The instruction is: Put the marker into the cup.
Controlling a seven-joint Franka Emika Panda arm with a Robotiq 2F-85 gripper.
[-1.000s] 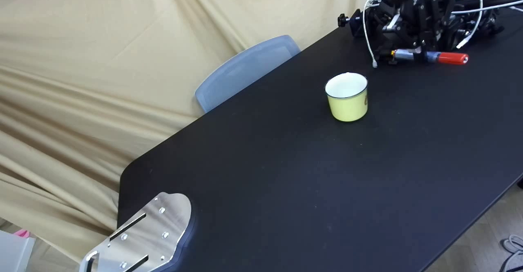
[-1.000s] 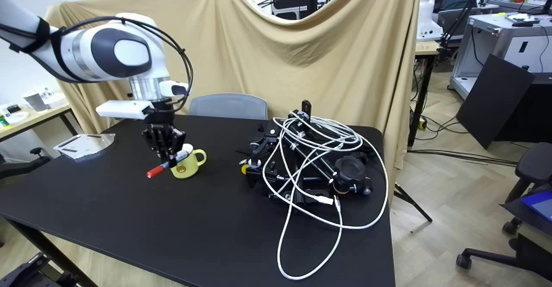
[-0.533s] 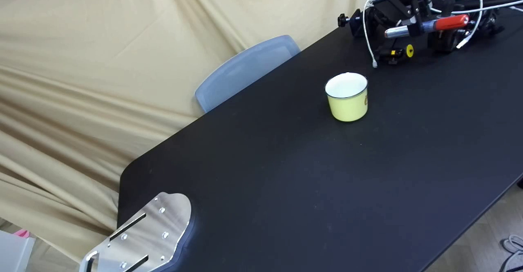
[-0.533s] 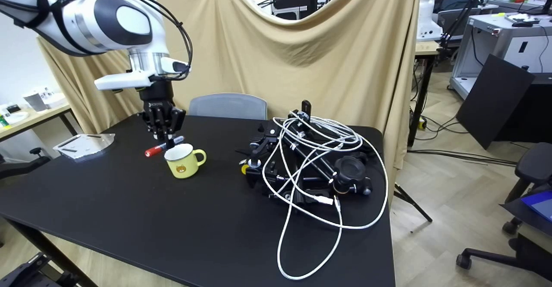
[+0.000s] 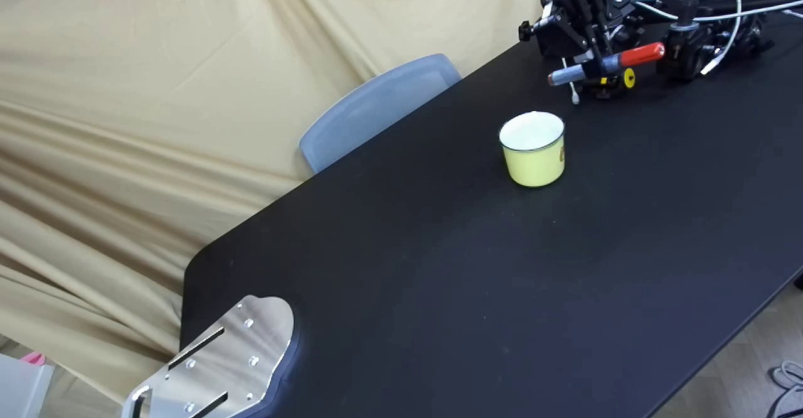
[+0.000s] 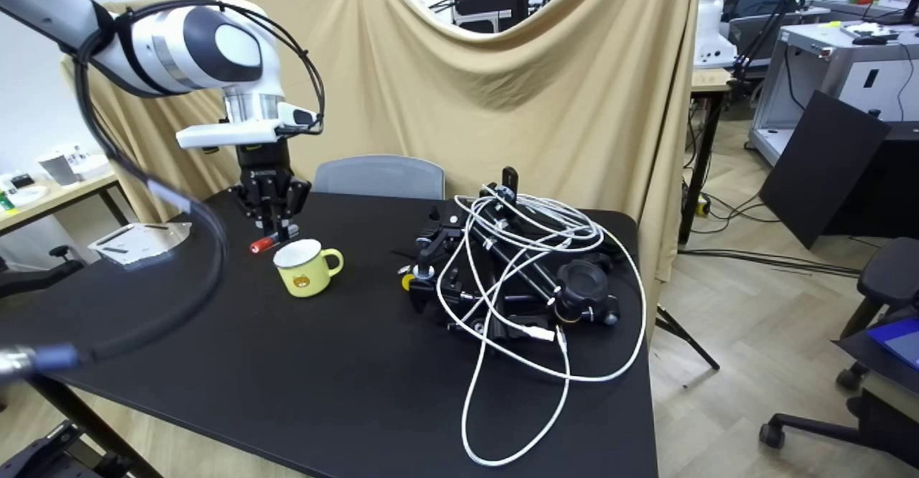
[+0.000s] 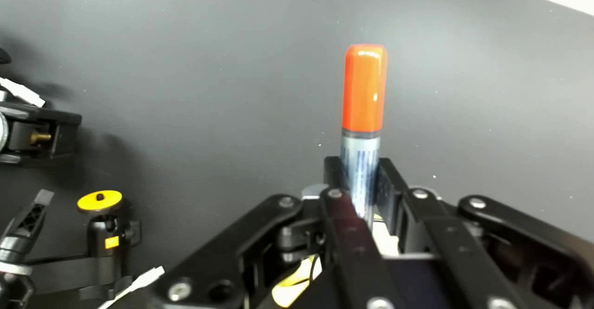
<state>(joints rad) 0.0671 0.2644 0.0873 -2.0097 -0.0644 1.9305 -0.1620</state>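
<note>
My black metal pincer (image 7: 361, 174) is clamped mid-barrel on the slim, red-capped, blue-barrelled marker (image 7: 364, 114), held aloft near the round, pale yellow-green, enamel-looking cup (image 5: 533, 166). I judge the marker light, stiff and smooth; this central hold suits it. Carried crosswise, it may snag on the cup. Black stand parts (image 6: 535, 278) under coiled white cable (image 6: 538, 333) lie apart on the black surface (image 6: 359, 363).

White arm (image 6: 204, 51) bent, claw (image 7: 361, 174) pointing down, pinching
</note>
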